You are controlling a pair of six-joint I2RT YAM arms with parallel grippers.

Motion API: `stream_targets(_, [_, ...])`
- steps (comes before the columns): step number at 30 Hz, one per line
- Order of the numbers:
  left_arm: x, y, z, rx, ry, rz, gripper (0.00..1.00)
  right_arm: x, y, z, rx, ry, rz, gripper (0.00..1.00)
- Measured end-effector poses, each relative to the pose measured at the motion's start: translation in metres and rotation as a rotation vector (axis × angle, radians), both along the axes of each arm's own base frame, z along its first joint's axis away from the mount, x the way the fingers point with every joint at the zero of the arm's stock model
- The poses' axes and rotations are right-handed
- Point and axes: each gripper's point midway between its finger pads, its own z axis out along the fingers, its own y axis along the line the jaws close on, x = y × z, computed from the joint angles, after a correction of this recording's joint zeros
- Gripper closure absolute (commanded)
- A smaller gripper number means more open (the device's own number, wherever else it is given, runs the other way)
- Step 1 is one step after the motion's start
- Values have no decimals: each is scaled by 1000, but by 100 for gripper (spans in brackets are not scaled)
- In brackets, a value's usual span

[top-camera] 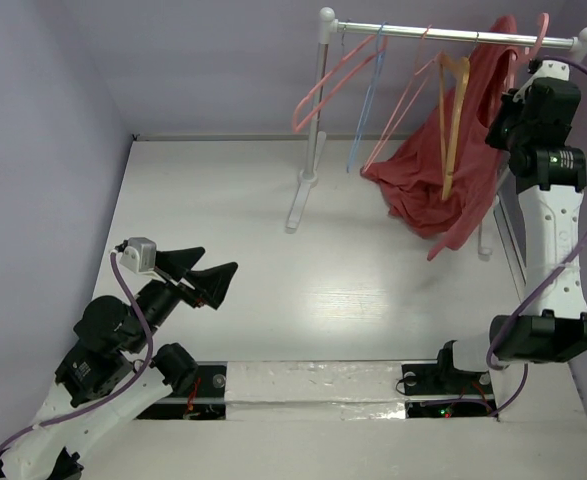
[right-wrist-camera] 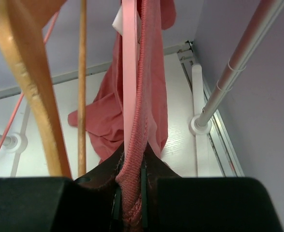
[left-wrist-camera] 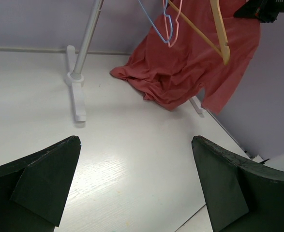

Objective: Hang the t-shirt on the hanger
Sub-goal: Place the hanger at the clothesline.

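Note:
The salmon-red t-shirt [top-camera: 443, 170] hangs from the right end of the rack rail, its lower part bunched on the table; it also shows in the left wrist view [left-wrist-camera: 180, 72]. My right gripper [top-camera: 503, 105] is raised by the rail and shut on the shirt's ribbed collar [right-wrist-camera: 144, 96]. The thick pink hanger [right-wrist-camera: 129, 72] runs right beside the collar, and its hook [top-camera: 541, 30] sits over the rail. My left gripper [top-camera: 219, 258] is open and empty, high over the table at the near left, its fingers [left-wrist-camera: 45, 179] apart.
A white rack stands at the back with its rail [top-camera: 453, 35], left post [top-camera: 316, 120] and foot [top-camera: 301, 200]. Thin pink wire hangers [top-camera: 323, 90], a blue one [top-camera: 365, 100] and an orange-tan one [top-camera: 451, 110] hang on it. The right post [right-wrist-camera: 229, 77] is close to my right gripper.

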Motion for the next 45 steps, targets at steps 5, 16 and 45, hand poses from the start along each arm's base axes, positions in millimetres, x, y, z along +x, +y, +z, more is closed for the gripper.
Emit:
stream_targets(5, [3,0,-2,6,8,13,1,18,-7,-14,16,44,-4,100])
stream_targets(16, [7,1,-8,21,25,34,1,26,-18,-33,68,95,-20,100])
stream_targets(45, [19,7,-16,44,55,104,1,0,-15,-13,137,-44,-43,0])
